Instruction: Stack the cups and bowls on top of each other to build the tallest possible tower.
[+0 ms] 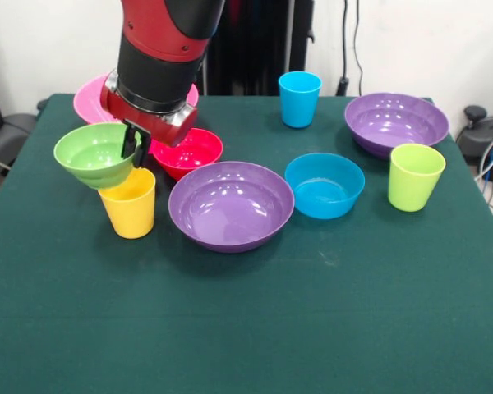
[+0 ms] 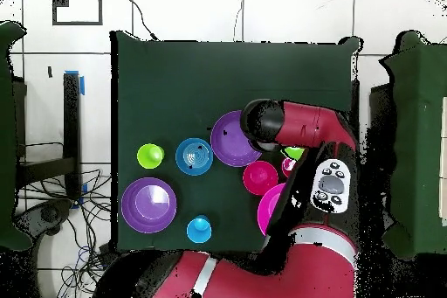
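Note:
My gripper is shut on the right rim of the small green bowl. The bowl hangs tilted, its base right at the mouth of the yellow cup; I cannot tell whether they touch. Just behind sits the small red bowl, and the pink bowl lies further back. A purple bowl, blue bowl, lime green cup, blue cup and second purple bowl stand apart. No tower shows. From overhead the arm hides the gripper; only a sliver of green bowl shows.
A dark green cloth covers the table. Overhead, the red arm lies across the right side, over the pink bowl and beside the red bowl. Cables run along the floor on the left.

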Motion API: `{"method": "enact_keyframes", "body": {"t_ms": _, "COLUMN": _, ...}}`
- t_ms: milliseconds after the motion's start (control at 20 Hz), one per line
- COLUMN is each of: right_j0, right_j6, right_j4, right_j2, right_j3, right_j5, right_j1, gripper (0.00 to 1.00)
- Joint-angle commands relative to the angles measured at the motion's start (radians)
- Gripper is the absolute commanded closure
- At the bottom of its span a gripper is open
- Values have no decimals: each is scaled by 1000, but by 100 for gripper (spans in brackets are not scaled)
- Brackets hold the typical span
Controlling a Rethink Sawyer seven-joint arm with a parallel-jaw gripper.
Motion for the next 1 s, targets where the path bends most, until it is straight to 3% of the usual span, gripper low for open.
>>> {"method": "enact_keyframes", "body": {"t_ms": 50, "right_j0": 24, "right_j6": 183, "right_j4": 43, "right_j2": 47, "right_j3": -25, "right_j5": -30, "right_j1": 43, "gripper": 100}}
{"method": "enact_keyframes", "body": {"t_ms": 350, "right_j0": 22, "right_j6": 176, "right_j4": 58, "right_j2": 40, "right_j3": -33, "right_j5": -28, "right_j1": 49, "gripper": 100}}
{"method": "enact_keyframes", "body": {"t_ms": 400, "right_j0": 21, "right_j6": 185, "right_j4": 70, "right_j2": 38, "right_j3": -24, "right_j5": -31, "right_j1": 48, "gripper": 0}}
{"method": "enact_keyframes", "body": {"t_ms": 1000, "right_j0": 20, "right_j6": 167, "right_j4": 87, "right_j2": 35, "right_j3": -23, "right_j5": -36, "right_j1": 48, "gripper": 0}}
